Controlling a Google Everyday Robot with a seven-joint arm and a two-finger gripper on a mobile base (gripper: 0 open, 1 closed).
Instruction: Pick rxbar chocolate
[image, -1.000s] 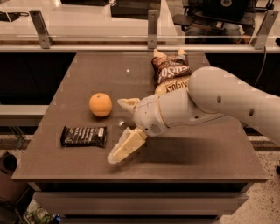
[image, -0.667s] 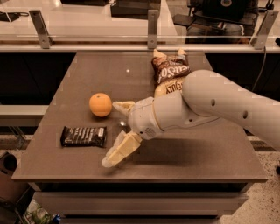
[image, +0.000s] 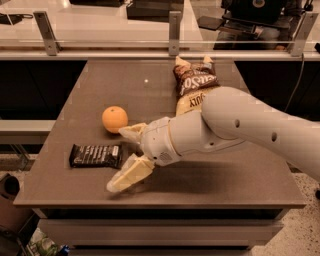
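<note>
The rxbar chocolate (image: 95, 155) is a flat dark wrapper with white lettering, lying on the brown table (image: 80, 100) near its front left. My gripper (image: 119, 159) is open, just to the right of the bar's right end. One cream finger (image: 131, 132) reaches toward the orange, the other finger (image: 129, 174) points at the table's front edge. The gripper holds nothing. The white arm comes in from the right.
A round orange (image: 114, 119) sits just behind the bar and left of the upper finger. A brown-and-cream chip bag (image: 192, 86) lies at the back right, partly behind the arm. A rail with glass panels (image: 172, 30) runs along the far edge.
The gripper has moved left across the table, closer to the bar's right end. The bar, orange and bag have not moved.
</note>
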